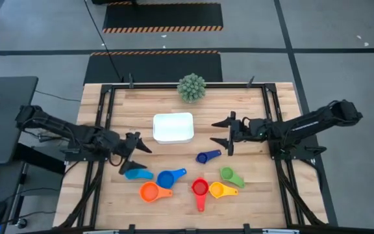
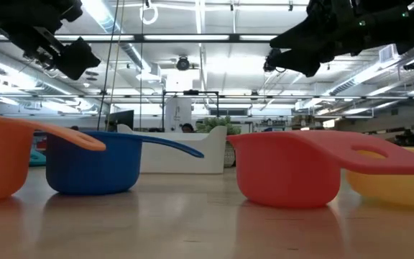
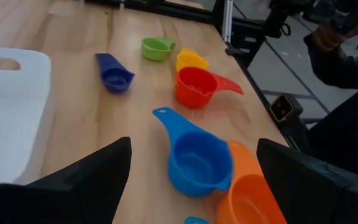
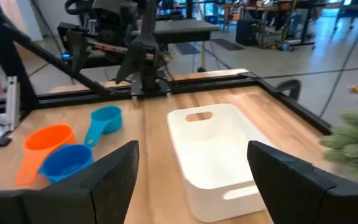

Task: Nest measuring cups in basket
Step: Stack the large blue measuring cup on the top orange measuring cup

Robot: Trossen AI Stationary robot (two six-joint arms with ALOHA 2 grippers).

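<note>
The cups lie in a row on the table below the empty white basket (image 1: 173,127), and the left gripper (image 1: 134,155), wide open and holding nothing, hangs right above the light blue cup (image 1: 137,173), nearer than the open, empty right gripper (image 1: 226,134).

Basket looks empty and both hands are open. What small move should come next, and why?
Probably lower the left hand onto the light blue cup just below it. The white basket holds nothing, and every cup lies loose on the table.
</note>
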